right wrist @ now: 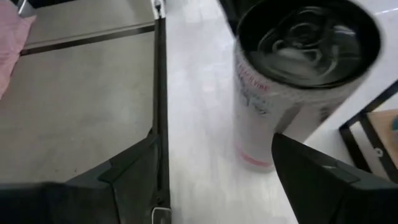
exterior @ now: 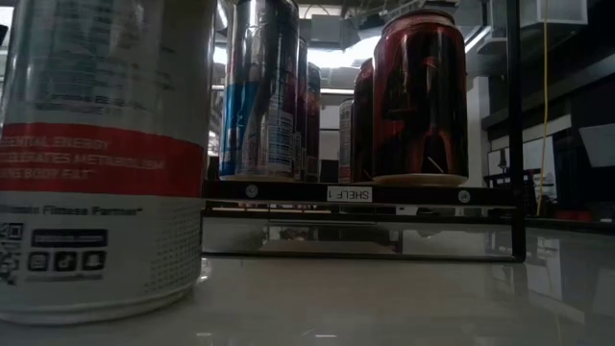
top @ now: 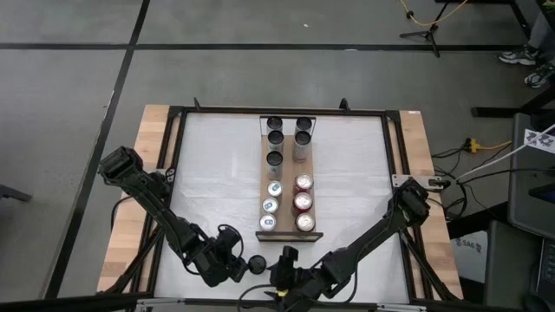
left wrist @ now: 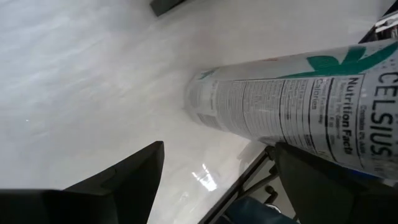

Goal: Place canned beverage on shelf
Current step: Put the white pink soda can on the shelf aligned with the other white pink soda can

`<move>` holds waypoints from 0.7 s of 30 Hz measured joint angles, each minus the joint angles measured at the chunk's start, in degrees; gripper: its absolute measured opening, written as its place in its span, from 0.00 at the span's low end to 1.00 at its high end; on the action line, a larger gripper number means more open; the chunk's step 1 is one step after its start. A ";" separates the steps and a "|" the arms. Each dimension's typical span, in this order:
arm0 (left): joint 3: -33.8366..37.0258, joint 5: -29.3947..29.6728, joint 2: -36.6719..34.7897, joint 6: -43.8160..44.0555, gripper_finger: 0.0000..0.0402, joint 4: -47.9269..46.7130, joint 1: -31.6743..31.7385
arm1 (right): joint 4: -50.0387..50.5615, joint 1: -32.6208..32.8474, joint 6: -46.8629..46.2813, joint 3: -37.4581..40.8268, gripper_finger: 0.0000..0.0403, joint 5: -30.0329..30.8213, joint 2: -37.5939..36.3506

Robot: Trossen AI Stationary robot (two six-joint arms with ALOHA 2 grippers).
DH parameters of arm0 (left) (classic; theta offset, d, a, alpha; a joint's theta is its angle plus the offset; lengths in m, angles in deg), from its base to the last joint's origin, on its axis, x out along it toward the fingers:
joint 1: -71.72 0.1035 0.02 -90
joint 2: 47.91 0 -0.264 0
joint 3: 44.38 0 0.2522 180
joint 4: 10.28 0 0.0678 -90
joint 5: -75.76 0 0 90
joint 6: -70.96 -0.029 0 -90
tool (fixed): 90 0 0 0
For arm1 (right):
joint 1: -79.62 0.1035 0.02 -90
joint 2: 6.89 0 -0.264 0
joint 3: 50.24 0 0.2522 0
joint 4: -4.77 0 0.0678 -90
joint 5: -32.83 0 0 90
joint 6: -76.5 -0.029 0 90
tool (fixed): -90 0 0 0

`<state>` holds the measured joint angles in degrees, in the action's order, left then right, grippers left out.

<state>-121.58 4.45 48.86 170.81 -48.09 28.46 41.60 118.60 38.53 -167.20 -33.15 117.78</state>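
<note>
Two claws: both low at the near edge of the white surface (top: pixel 217 173), short of the shelf's dark lip.
Shelf: the light-brown wooden shelf (top: pixel 287 186) runs lengthwise down the middle of the surface, two cans wide; in the low view its front bar carries a label reading SHELF 1.
Cans on shelf: three dark-topped cans (top: pixel 275 141) fill the far left column and two the far right; nearer the lip stand three blue-and-white cans (top: pixel 270 205) on the left and three red cans (top: pixel 303 202) on the right.
Loose can: a white Celsius can (top: pixel 257 263) stands upright on the surface, off the shelf, just near-left of the lip; it looms large at the left of the low view (exterior: pixel 101 159).
Left claw: left claw (top: pixel 236 264) spread wide, just beside the Celsius can, which stands beyond its right-hand finger without being pinched.
Right claw: right claw (top: pixel 282 276) spread wide, near the same can on its other side, the can top (right wrist: pixel 308 37) showing ahead of it, not gripped.
</note>
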 joint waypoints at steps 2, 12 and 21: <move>0.00 0.57 0.00 0.00 0.76 -0.10 0.13 | -0.55 0.04 0.81 0.00 0.74 -0.71 0.01; 0.00 0.69 0.00 -2.26 0.76 -3.48 1.74 | -5.35 -0.01 4.40 0.00 0.74 -4.02 0.06; 0.00 -5.60 -0.15 -5.97 0.76 -5.71 2.20 | 0.13 0.04 5.31 0.00 0.74 -8.91 -0.22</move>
<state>-121.58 -1.15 48.70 164.85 -53.80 30.66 41.74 118.65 43.83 -167.20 -42.06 117.55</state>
